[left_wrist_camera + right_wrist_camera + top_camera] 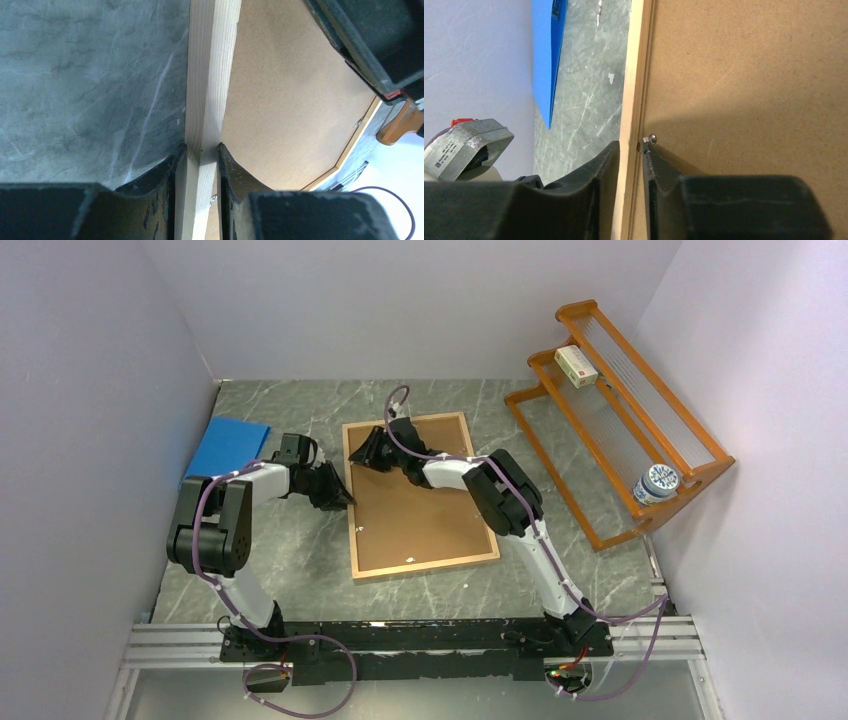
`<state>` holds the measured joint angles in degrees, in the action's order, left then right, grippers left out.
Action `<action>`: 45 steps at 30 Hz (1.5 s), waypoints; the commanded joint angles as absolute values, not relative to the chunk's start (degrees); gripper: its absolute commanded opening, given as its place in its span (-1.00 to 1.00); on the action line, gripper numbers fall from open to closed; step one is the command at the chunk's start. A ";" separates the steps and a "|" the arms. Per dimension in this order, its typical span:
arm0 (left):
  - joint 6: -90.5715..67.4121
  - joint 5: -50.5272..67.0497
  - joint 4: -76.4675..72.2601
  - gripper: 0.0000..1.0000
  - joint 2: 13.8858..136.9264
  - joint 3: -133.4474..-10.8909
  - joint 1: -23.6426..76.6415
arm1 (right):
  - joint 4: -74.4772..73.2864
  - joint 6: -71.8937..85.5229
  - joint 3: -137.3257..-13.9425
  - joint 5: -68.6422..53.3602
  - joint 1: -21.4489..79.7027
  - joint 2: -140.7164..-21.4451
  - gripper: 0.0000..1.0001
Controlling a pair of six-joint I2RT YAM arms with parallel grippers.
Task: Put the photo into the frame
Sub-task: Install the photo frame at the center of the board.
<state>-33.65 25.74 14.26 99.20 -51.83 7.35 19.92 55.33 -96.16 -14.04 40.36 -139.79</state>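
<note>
Astride frame: left gripper, right gripper

Frame between sheet and rack

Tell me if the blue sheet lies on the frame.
No, the blue sheet lies left of the frame, apart from it.

The frame lies flat on the grey marbled table, mid-scene, its brown hardboard backing facing up. The left gripper meets the frame's left edge, and the right gripper meets the same edge. A blue sheet lies at the far left. At the right stands an orange slatted rack holding a small box and a blue-and-white cup.
</note>
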 commanded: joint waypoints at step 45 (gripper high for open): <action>-31.99 19.60 17.49 -0.63 102.36 -51.41 8.26 | 14.14 53.79 -96.64 -3.38 42.40 -141.75 -0.25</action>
<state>-33.63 24.75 15.29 99.24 -52.45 7.66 20.36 56.10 -94.89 -9.02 42.13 -138.76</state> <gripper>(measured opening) 0.283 0.372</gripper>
